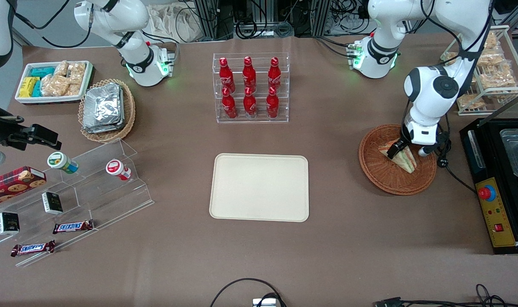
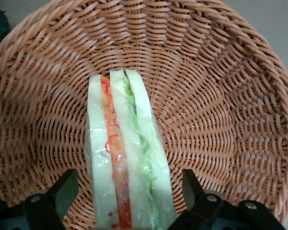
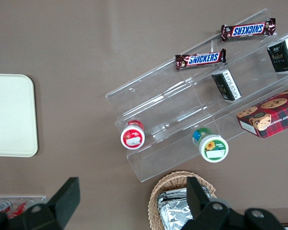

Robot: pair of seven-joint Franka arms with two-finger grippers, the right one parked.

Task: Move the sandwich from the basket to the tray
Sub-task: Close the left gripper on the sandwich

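Basket (image 2: 221,72): sandwich (image 2: 127,158) between gripper (image 2: 129,191) fingers (image 2: 62,189)

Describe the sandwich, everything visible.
The sandwich is a pale bread wedge in clear wrap, with orange-red and green filling layers showing along its upturned edge. It stands on edge in the reddish-brown woven basket, resting on the weave, not yet lifted. The gripper is down over it with its jaws open, one on each side of the wedge, with gaps showing on both sides. The tray is bare.

The sandwich (image 1: 401,157) is lying in the basket (image 1: 380,172) toward the working arm's end, with the gripper (image 2: 129,189) straddling it, well apart from the tray (image 1: 259,186).
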